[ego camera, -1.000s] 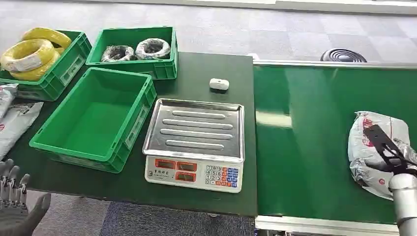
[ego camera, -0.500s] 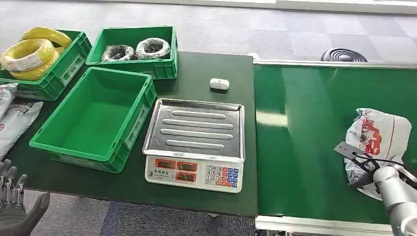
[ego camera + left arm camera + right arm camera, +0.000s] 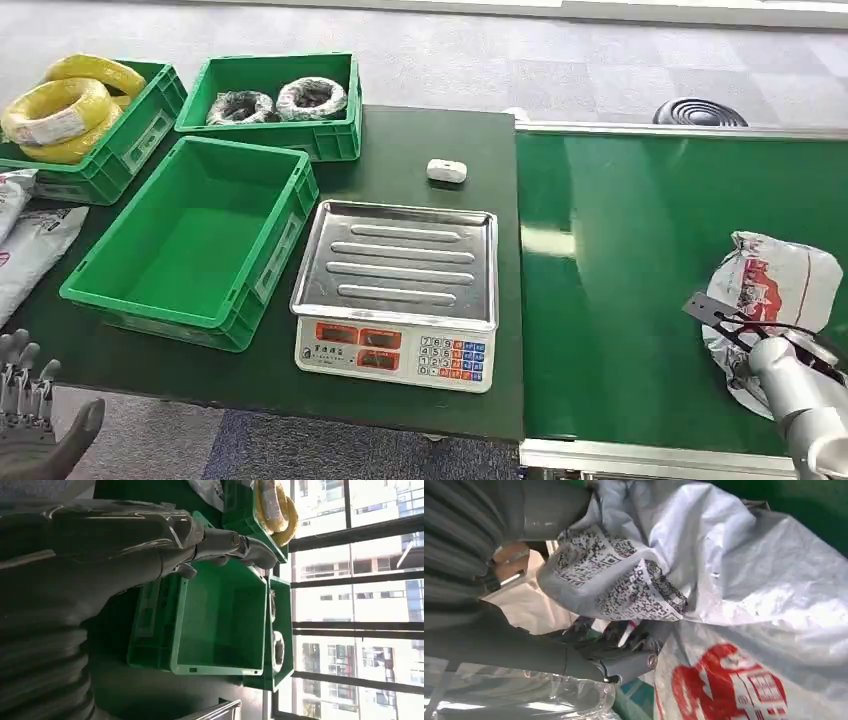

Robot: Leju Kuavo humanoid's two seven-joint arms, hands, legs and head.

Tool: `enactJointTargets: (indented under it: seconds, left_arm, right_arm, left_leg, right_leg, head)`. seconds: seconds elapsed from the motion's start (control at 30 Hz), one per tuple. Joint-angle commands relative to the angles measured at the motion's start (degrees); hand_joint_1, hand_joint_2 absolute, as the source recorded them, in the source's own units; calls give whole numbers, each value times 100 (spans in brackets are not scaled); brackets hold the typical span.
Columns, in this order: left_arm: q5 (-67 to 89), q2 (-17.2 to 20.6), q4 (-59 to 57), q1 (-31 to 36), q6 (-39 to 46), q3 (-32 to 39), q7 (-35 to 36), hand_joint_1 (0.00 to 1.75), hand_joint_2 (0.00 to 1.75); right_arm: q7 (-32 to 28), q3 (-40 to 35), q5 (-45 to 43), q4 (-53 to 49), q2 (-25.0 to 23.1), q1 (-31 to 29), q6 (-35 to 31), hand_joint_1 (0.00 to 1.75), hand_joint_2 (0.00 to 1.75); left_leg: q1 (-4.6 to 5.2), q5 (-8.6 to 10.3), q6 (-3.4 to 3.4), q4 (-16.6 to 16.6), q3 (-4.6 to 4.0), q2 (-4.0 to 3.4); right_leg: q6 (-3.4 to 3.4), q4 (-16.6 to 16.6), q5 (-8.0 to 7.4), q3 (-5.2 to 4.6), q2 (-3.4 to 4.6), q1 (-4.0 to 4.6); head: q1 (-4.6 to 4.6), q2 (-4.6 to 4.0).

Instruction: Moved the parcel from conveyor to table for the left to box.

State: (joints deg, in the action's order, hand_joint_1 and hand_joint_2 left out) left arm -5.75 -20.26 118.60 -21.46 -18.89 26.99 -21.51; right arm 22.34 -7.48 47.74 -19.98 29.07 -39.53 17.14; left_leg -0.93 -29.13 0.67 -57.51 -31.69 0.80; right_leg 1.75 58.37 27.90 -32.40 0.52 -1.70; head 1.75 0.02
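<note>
Parcel: the white plastic parcel (image 3: 775,300) with red print lies on the green conveyor (image 3: 620,280) at the right edge of the head view; in the right wrist view (image 3: 744,590) its crumpled skin and a printed code label are close up.
Right hand: the right hand (image 3: 574,655) is wrapped onto the parcel, fingers pressed into the plastic; whether the parcel is lifted off the belt I cannot tell.
Left hand: the left hand (image 3: 30,425) hangs at the lower left of the head view, fingers spread, holding nothing.
Front crate: the large green crate (image 3: 190,240), left of centre, has nothing in it.
Far-left crate: the upper-left crate (image 3: 130,140) holds yellow coils (image 3: 60,110).
Back crate: the crate (image 3: 330,135) at top centre holds two wrapped dark coils (image 3: 275,102).
Scale: the steel-topped scale (image 3: 400,290) stands on the dark table (image 3: 440,130), just beside the front crate.
Table extras: a small white device (image 3: 446,170) above the scale; grey bags (image 3: 30,240) at the left edge.
</note>
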Motion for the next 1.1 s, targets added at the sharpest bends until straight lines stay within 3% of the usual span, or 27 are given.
enactJointTargets:
  seconds: [0.03,0.1,0.17,0.2,0.23,0.3,0.33,0.37,0.43,0.47,0.6,0.63,0.67,0.7,0.87,0.9,0.93,0.97,1.0,1.1]
  left_arm:
    - [21,26,-303,46,-121,204,50,0,175]
    - [14,26,-268,26,-87,221,75,0,175]
    - [-106,26,-48,-118,73,231,134,0,175]
    - [-224,26,143,-250,193,220,165,0,175]
    - [-268,26,207,-292,194,221,177,0,175]
    - [-296,26,240,-313,200,213,203,0,175]
    - [-315,26,224,-304,223,201,178,0,175]
    - [-295,26,191,-291,207,164,134,0,175]
    - [-183,26,82,-239,191,85,31,0,175]
    - [-125,26,25,-210,162,59,-17,0,175]
    - [59,26,-142,-101,110,-96,-206,0,175]
    - [134,26,-196,-37,38,-106,-279,0,175]
    - [156,56,-275,44,-69,-100,-315,0,175]
    - [185,190,-433,175,-127,-137,-399,0,175]
    - [190,243,-514,244,-113,-126,-410,0,175]
    - [189,241,-507,236,-114,-126,-411,0,175]
    - [187,238,-499,227,-116,-126,-413,0,175]
    - [199,401,-584,273,-207,-246,-446,0,175]
    - [256,516,-713,395,-135,-296,-491,0,175]
    - [286,454,-551,414,-34,-268,-429,0,175]
  right_arm:
    - [14,164,-105,224,-139,92,-95,175,175]
    - [24,525,-270,160,-289,46,-755,175,175]
    - [-364,1028,-540,-267,-582,-93,-2312,175,175]
    - [-1441,1667,-1131,-703,-864,-148,-3604,175,175]
    - [-1643,1671,-1155,-937,-897,-167,-3886,175,175]
    - [-1474,1630,-1166,-1230,-879,-91,-3777,175,175]
    - [-1895,1853,-1453,-1570,-951,70,-4073,175,175]
    - [-2474,1988,-1731,-1852,-997,213,-4456,175,175]
    - [-3180,1905,-2127,-2323,-1096,298,-4507,175,175]
    - [-3165,1630,-2041,-2589,-1104,312,-4409,175,0]
    - [-3431,447,-1786,-4402,-1448,679,-4363,175,0]
    - [-3487,-211,-1768,-4898,-1417,780,-3782,175,0]
    - [-3517,-764,-1976,-5228,-1354,789,-2824,175,0]
    - [-3668,-1417,-2139,-5530,-1243,702,-1698,175,0]
    - [-3582,-1447,-2121,-5541,-1228,732,-1708,175,0]
    - [-3604,-1432,-2136,-5533,-1210,736,-1708,175,0]
    - [-3630,-1417,-2151,-5523,-1190,739,-1706,175,175]
    - [-3953,-1984,-2735,-5457,-927,532,100,175,175]
    - [-4225,-2696,-2157,-5456,-897,235,698,175,175]
    - [-4119,-3783,-1740,-5422,-1437,-190,1269,175,175]
  left_leg:
    - [0,2,-2,8,8,-6]
    - [1,3,-2,11,10,-8]
    - [1,5,-3,17,12,-21]
    - [2,3,-3,16,12,-39]
    - [3,-4,-1,3,-1,-53]
    - [4,-3,-1,3,-22,-56]
    - [4,-3,-1,11,-14,-81]
    - [4,-1,-1,6,-17,-56]
    - [-3,4,-1,12,0,-27]
    - [-2,3,0,9,-2,-13]
    - [3,4,0,16,-6,-47]
    - [1,3,1,15,-6,-52]
    - [1,3,1,12,-11,-38]
    - [4,6,2,25,-1,-71]
    - [-3,16,1,36,15,-63]
    - [-6,9,2,10,5,-30]
    - [-7,14,0,16,2,-22]
    - [-4,14,-2,12,-2,2]
    - [-6,14,-2,12,-6,1]
    - [-1,12,2,16,-3,-54]
  right_leg:
    - [-9,-7,-3,6,0,2]
    - [-11,-9,-4,6,1,2]
    - [-14,-13,-9,2,11,2]
    - [-17,-12,-12,-3,28,2]
    - [-11,4,-10,-18,45,-1]
    - [-12,10,-12,-24,48,-1]
    - [-20,5,-19,-32,68,-1]
    - [-14,6,-11,-28,44,-1]
    - [-17,-6,-8,-10,17,5]
    - [-13,-2,-6,-10,8,4]
    - [-20,1,-14,-25,37,0]
    - [-19,1,-15,-26,44,1]
    - [-13,4,-11,-23,30,1]
    - [-24,0,-18,-28,56,0]
    - [-29,-14,-22,-17,48,8]
    - [-15,3,-5,-18,21,7]
    - [-20,-4,-8,-16,11,10]
    - [-15,-1,-2,-11,-10,6]
    - [-13,-2,-4,-13,-7,7]
    - [-19,4,-14,-24,45,2]
  head:
    - [0,0]
    - [2,0]
    - [2,0]
    - [0,0]
    - [0,0]
    - [-2,0]
    - [2,0]
    - [9,0]
    - [0,0]
    - [-4,0]
    - [0,0]
    - [0,0]
    - [0,0]
    - [2,0]
    - [4,0]
    - [0,0]
    - [0,0]
    - [2,0]
    - [-4,0]
    - [-2,0]
